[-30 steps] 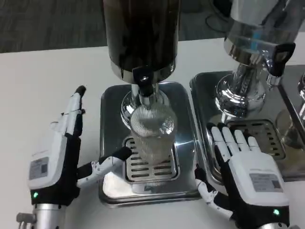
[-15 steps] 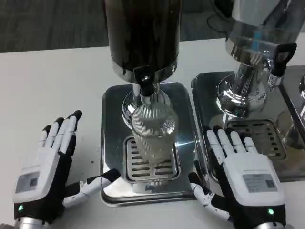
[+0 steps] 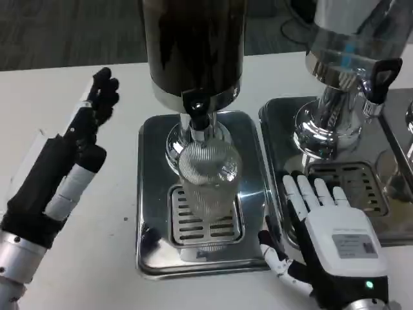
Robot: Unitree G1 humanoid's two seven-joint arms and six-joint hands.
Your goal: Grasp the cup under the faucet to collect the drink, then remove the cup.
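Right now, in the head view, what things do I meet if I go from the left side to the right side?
Left hand → ribbed cup under the faucet of the dark dispenser → right hand → second dispenser's black tap.

The dispenser (image 3: 193, 45) is cut off at the top edge. The second dispenser (image 3: 352, 58) is cut off at the top and right edges. The cup (image 3: 206, 181) hides part of the grate (image 3: 205, 226).
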